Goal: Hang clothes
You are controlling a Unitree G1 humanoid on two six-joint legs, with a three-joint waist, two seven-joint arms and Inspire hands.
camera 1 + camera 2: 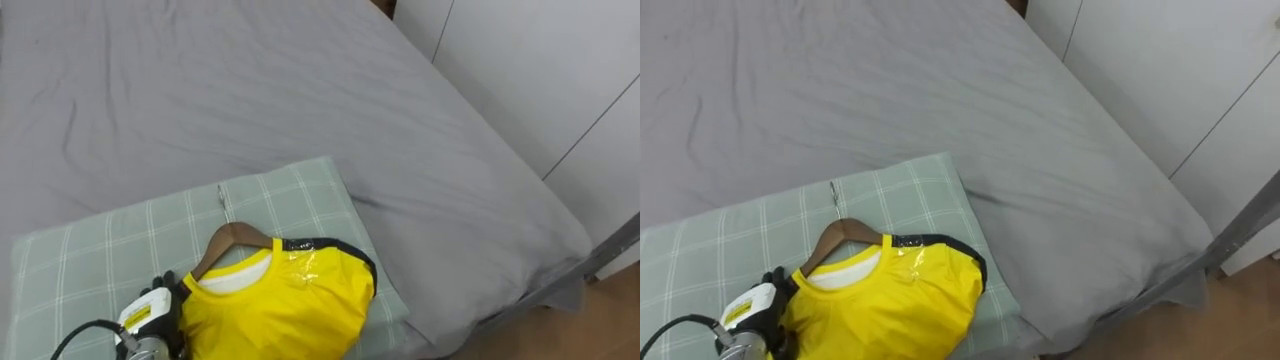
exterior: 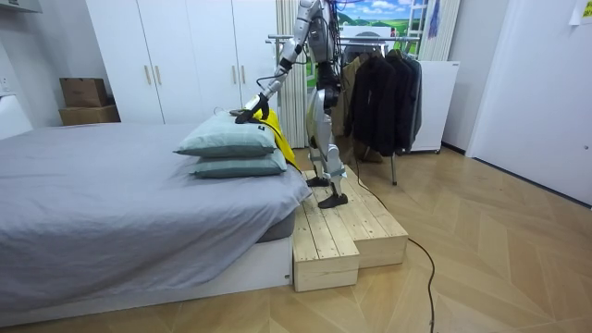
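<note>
Eye views give the close-up: bright yellow shirt with a black shoulder trim, on a brown wooden hanger, lying on a pale green checked pillow at the near end of a grey-sheeted bed. Left hand sits at lower left, right against the hanger's left end where the shirt's shoulder starts. Can't tell whether it is closed on anything, the contact is hidden by the cloth. Thin metal hook points away from the robot toward the pillow's far edge, leaning slightly left. The shirt's long axis runs hook-to-hem, far to near, with the hem cut off by the bottom edge. The hanger's bar lies across that axis, its left end nearer the robot. Room view adds the context: robot stands upright on a low wooden plank platform at the foot of the bed, one arm reached down to the pillow. The green pillow is the top one of a stack, over a second grey-green pillow, and the shirt's lower part drapes over the pillow edge on the platform side. Behind the robot is a clothes rack of dark garments; white wardrobe doors line the wall. White-and-yellow label on the hand's back, print too small to read.
</note>
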